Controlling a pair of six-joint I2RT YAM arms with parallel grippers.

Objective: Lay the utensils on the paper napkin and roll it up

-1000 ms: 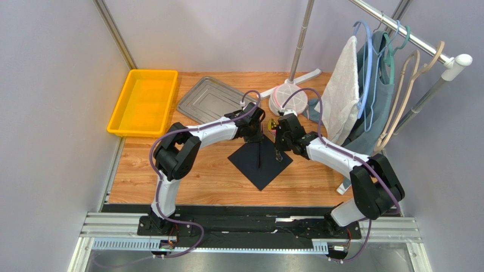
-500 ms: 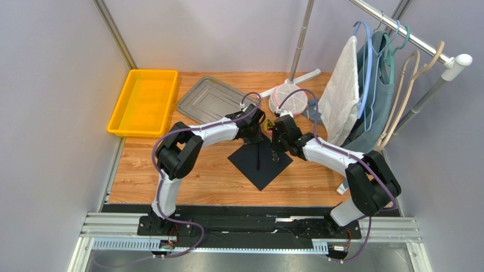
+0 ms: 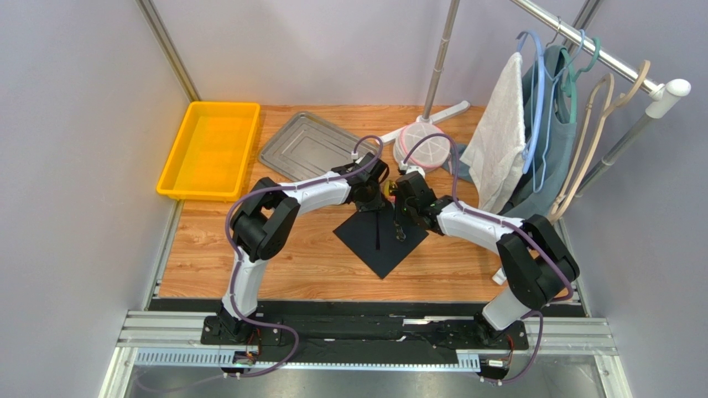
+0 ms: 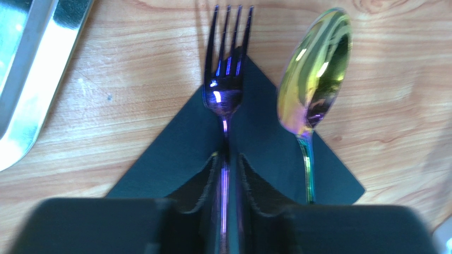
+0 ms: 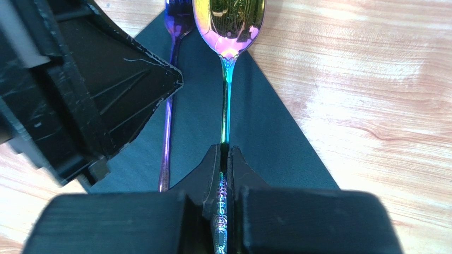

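**Top external.** Paper napkin [image 3: 382, 240]: black, laid as a diamond on the wooden tabletop [image 3: 249, 265]. Left gripper [image 3: 376, 199] and right gripper [image 3: 400, 220] sit side by side over its far corner. Grey tray [image 3: 303, 145] and yellow bin [image 3: 209, 149] lie at the far left.

**Left wrist.** Fork [image 4: 225, 79]: purple, handle along the napkin, tines past its far corner over bare wood. The left gripper is narrowed to a slit, just letting go of the handle. Spoon [image 4: 314, 74]: just right of the fork and parallel, with its gold bowl overhanging the napkin's edge.

**Right wrist.** The right gripper is pinched closed on the spoon's greenish handle. Whether the spoon touches the napkin cannot be told.
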